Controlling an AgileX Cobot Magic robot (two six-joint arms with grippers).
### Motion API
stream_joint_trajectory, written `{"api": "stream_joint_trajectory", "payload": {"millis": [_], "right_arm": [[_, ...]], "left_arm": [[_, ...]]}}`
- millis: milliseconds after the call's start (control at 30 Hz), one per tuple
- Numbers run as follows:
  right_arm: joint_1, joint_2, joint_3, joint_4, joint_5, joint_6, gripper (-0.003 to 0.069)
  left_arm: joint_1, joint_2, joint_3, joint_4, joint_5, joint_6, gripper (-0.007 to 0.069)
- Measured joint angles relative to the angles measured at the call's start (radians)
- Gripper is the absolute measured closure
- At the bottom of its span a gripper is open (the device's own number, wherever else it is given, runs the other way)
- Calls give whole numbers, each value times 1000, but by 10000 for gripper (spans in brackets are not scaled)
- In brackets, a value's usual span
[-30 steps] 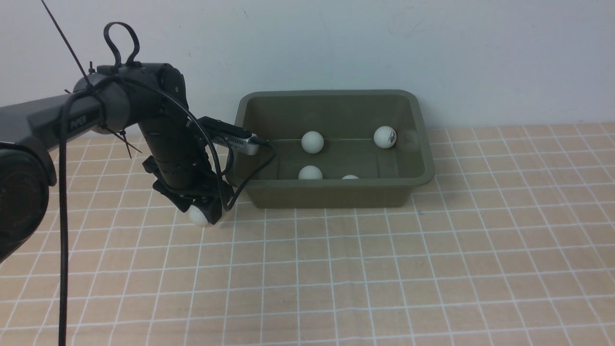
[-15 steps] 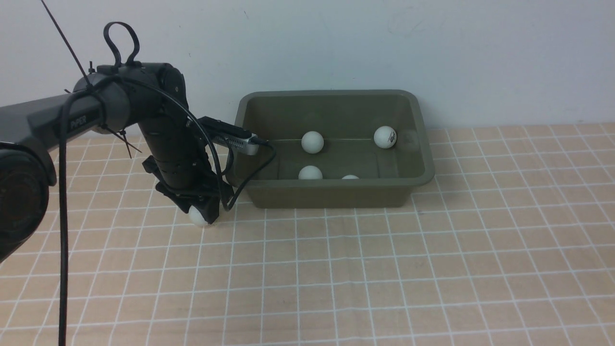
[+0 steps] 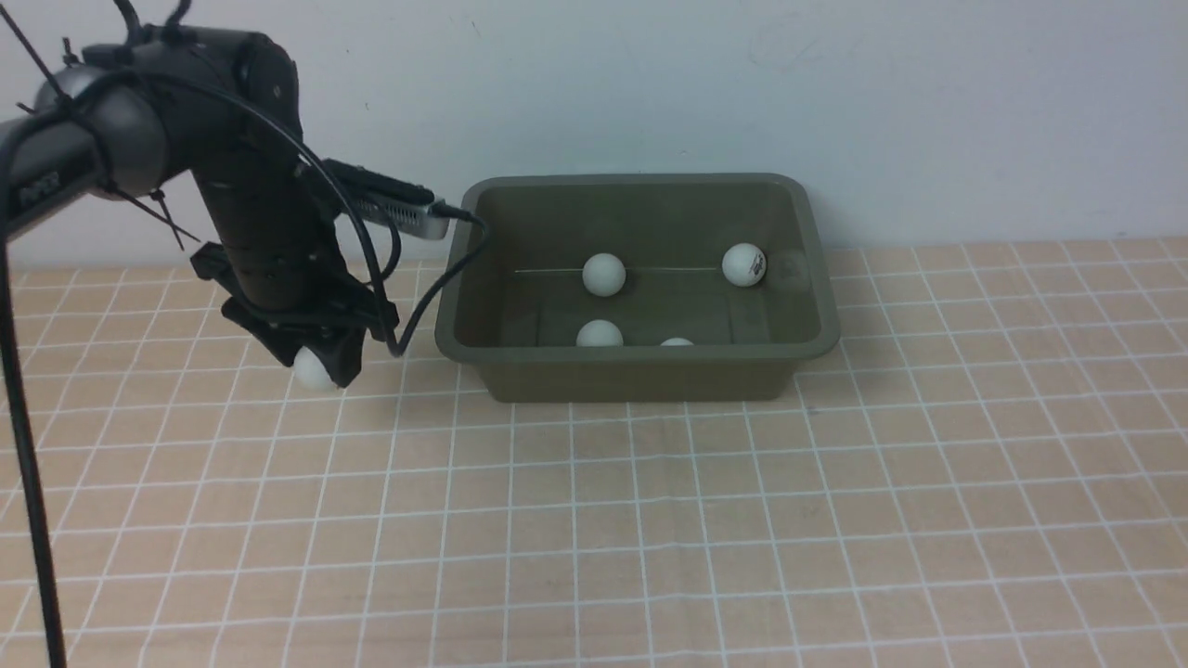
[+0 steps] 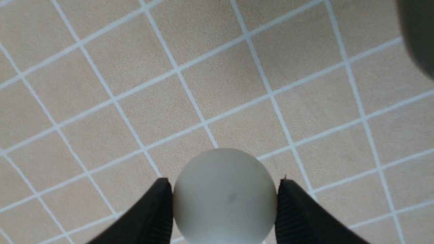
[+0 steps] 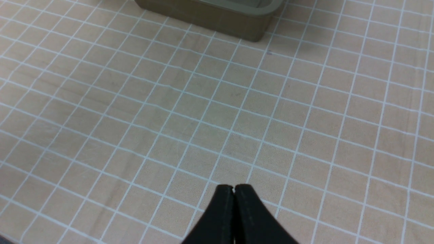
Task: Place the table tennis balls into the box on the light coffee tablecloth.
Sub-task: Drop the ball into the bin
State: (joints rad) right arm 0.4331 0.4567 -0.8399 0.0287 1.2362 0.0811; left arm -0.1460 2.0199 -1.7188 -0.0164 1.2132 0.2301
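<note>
The olive-green box (image 3: pixel 807 232) stands on the light coffee tablecloth (image 3: pixel 742 520) at the back, by the wall. Several white table tennis balls lie inside it: one at the middle (image 3: pixel 603 275), one with a dark mark at the right (image 3: pixel 743 264), and two near the front wall (image 3: pixel 600 334) (image 3: pixel 677 342). My left gripper (image 3: pixel 320 369) is shut on another white ball (image 3: pixel 311 372), held above the cloth to the left of the box. In the left wrist view the ball (image 4: pixel 224 196) sits between the two black fingers (image 4: pixel 156 213). My right gripper (image 5: pixel 234 188) is shut and empty over the cloth, out of the front view.
A corner of the box (image 5: pixel 237 20) shows in the right wrist view. A white wall stands right behind the box. A black cable (image 3: pixel 436 269) hangs from my left wrist next to the box's left rim.
My left gripper has lifted the ball off the cloth and moved up and to the left, away from the box. The balls in the box have not moved.
</note>
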Motion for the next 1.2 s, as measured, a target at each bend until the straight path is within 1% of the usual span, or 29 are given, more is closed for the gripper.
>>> {"api": "stream_joint_trajectory", "payload": {"millis": [67, 167, 233, 333, 367, 433, 467, 633, 700, 767, 833, 933, 1200], "right_arm": [[0, 0, 0, 0, 0, 0, 677], [0, 0, 0, 0, 0, 0, 677], [0, 0, 0, 0, 0, 0, 677], [0, 0, 0, 0, 0, 0, 677], [0, 0, 0, 0, 0, 0, 677], [0, 0, 0, 0, 0, 0, 677], [0, 0, 0, 0, 0, 0, 677], [0, 0, 0, 3, 0, -1, 677], [0, 0, 0, 3, 0, -1, 677], [0, 0, 0, 6, 0, -1, 677], [0, 0, 0, 13, 0, -1, 677], [0, 0, 0, 23, 0, -1, 677], [0, 0, 0, 26, 0, -1, 677]], "left_arm": [[0, -18, 0, -17, 4, 1, 313], [0, -82, 0, -124, 2, 0, 313], [0, -112, 0, -211, -38, 10, 313], [0, -124, 0, -348, -127, 64, 313], [0, -124, 0, -357, -127, 68, 313], [-1, -115, 0, -438, -181, 117, 313], [-5, -105, 0, -497, -221, 157, 313], [-32, -47, 0, -694, -376, 335, 313], [-43, -18, 0, -778, -420, 414, 313], [-46, 13, 0, -838, -441, 464, 313], [-46, 36, 0, -870, -442, 498, 313], [-46, 66, 0, -894, -440, 519, 313], [-46, 80, 1, -898, -439, 542, 313]]}}
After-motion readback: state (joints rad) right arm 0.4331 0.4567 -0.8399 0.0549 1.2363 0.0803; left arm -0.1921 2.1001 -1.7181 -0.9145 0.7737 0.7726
